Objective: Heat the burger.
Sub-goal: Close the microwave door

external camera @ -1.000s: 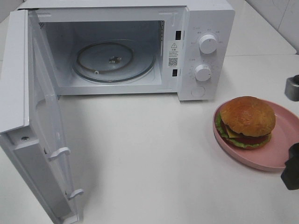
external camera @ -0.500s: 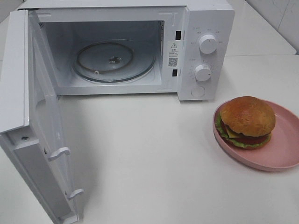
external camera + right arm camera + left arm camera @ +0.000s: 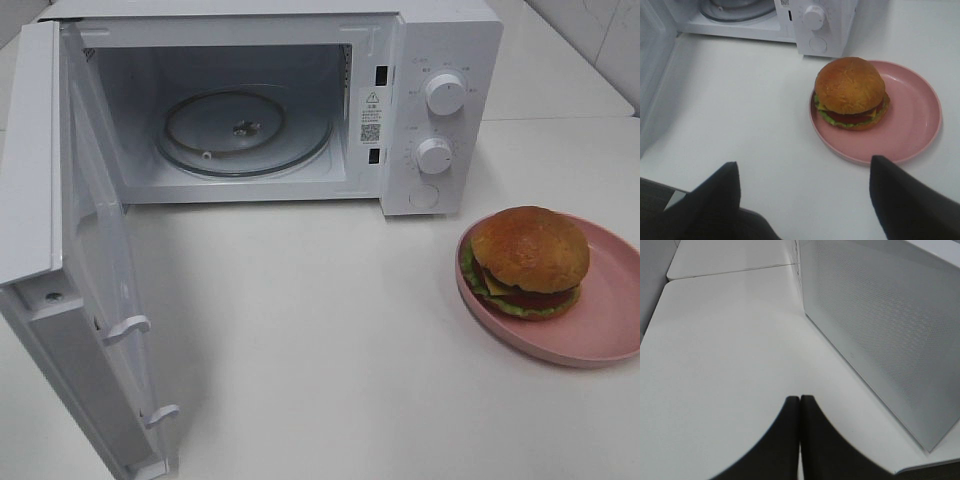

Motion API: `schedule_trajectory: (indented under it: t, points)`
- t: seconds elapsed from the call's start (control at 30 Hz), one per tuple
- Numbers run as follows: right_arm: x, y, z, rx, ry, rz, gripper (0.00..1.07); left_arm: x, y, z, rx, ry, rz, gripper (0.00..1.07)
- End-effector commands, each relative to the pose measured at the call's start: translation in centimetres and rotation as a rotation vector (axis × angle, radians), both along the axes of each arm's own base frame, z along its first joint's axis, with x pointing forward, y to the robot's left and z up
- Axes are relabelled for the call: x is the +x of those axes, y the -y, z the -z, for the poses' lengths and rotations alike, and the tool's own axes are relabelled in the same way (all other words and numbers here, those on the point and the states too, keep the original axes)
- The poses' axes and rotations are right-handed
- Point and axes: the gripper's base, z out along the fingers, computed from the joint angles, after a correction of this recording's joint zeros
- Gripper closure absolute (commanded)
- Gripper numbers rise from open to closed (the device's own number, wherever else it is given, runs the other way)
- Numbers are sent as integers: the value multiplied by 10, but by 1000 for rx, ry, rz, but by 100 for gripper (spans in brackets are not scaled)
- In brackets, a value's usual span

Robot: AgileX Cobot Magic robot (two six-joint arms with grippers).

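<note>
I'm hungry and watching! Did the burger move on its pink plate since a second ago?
No. In the high view the burger sits in the same spot on the pink plate, right of the microwave, exactly as before.

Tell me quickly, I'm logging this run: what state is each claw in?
Left claw: shut, holding nothing.
Right claw: open, empty, apart from the burger.

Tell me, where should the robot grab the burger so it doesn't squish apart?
Probably by the pink plate instead: its raised rim is bare on the side away from the microwave, since the burger sits toward the microwave side. The open right gripper could pinch that rim from the near-right edge. Squeezing the round, stacked bun risks the layers sliding.
</note>
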Motion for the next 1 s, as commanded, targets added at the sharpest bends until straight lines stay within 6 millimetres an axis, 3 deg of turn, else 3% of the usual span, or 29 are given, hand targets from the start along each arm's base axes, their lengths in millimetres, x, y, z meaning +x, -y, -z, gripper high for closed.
schedule_trajectory:
  t: [0.03, 1.0]
  points:
    - [-3, 1, 1, -6, 18, -4, 45, -2, 0, 0, -14, 31, 2, 106]
    - [-3, 1, 1, -6, 18, -4, 45, -2, 0, 0, -14, 31, 2, 106]
